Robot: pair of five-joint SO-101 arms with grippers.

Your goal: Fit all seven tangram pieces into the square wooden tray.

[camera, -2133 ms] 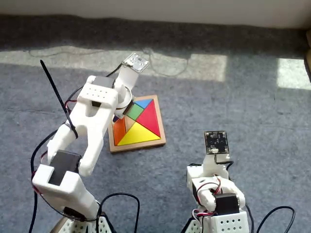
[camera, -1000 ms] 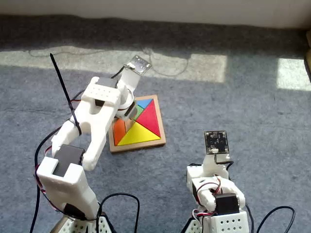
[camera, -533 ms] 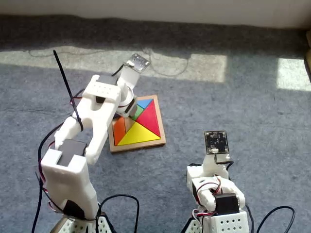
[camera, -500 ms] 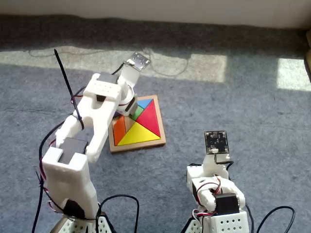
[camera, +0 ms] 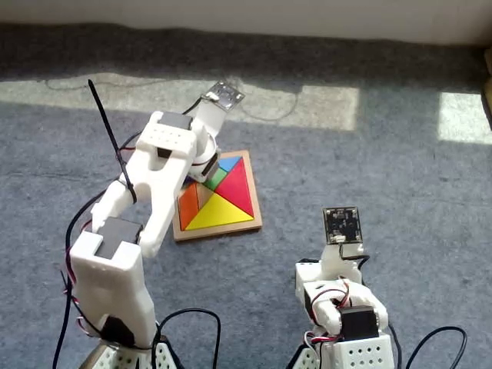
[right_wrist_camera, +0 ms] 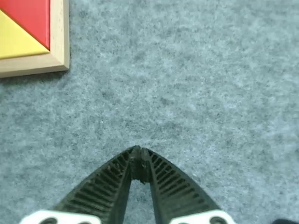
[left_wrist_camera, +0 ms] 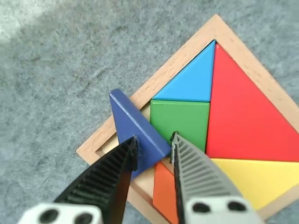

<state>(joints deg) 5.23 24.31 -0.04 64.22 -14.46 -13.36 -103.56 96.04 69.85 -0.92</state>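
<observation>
The square wooden tray lies on grey carpet with red, yellow, light blue, green and orange pieces in it. My left gripper is shut on a dark blue triangle, which hangs tilted over the tray's empty corner and rim. In the high view the left arm covers that side of the tray. My right gripper is shut with nothing in it, low over bare carpet near a tray corner.
Grey carpet surrounds the tray on all sides. A thin cable lies on the sunlit strip behind the tray. The right arm's base sits at the near edge, apart from the tray.
The left arm has shifted slightly toward the far side over the tray's left part, its wrist camera board moving right and back. The right arm has stayed still.
</observation>
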